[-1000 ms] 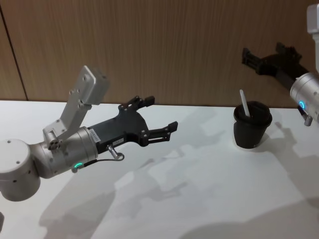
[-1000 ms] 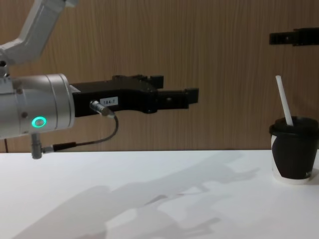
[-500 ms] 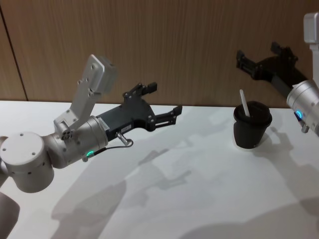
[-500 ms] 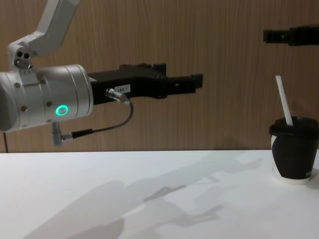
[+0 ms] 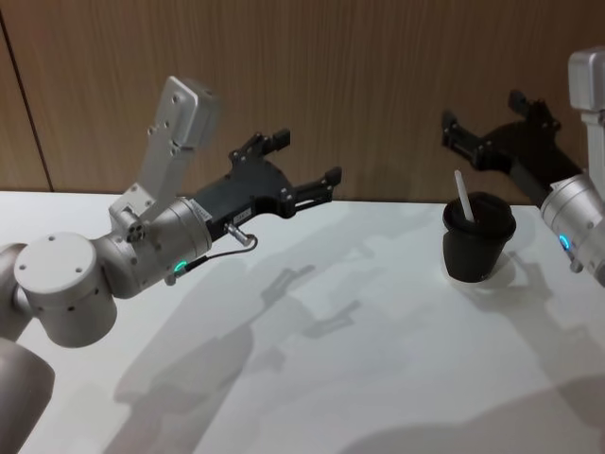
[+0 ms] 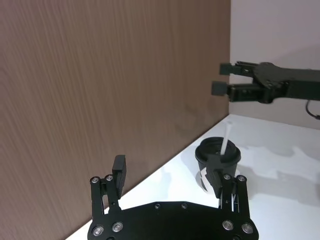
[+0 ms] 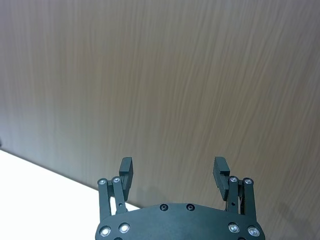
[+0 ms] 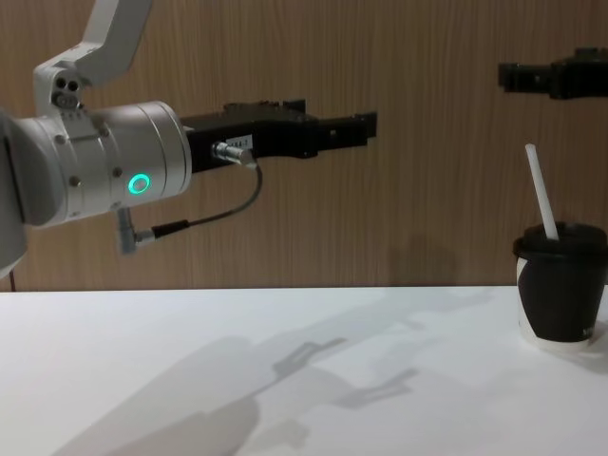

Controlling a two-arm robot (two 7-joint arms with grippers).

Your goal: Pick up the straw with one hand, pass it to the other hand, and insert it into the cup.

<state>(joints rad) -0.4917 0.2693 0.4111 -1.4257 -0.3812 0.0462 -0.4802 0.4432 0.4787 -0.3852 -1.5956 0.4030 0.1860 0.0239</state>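
Two pincers (image 5: 304, 159) (image 5: 480, 132) hang wide and empty above the worktop (image 5: 378, 350), the straw (image 5: 463, 200) standing in the cup (image 5: 478, 239) below the right one.

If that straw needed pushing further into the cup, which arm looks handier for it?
Probably the right. The right gripper hangs open just above and behind the cup and straw; the left gripper, also open, is well across the table.

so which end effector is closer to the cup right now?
Right. The right end effector hangs open just above and behind the cup; the left end effector, also open, is raised well off to its left.
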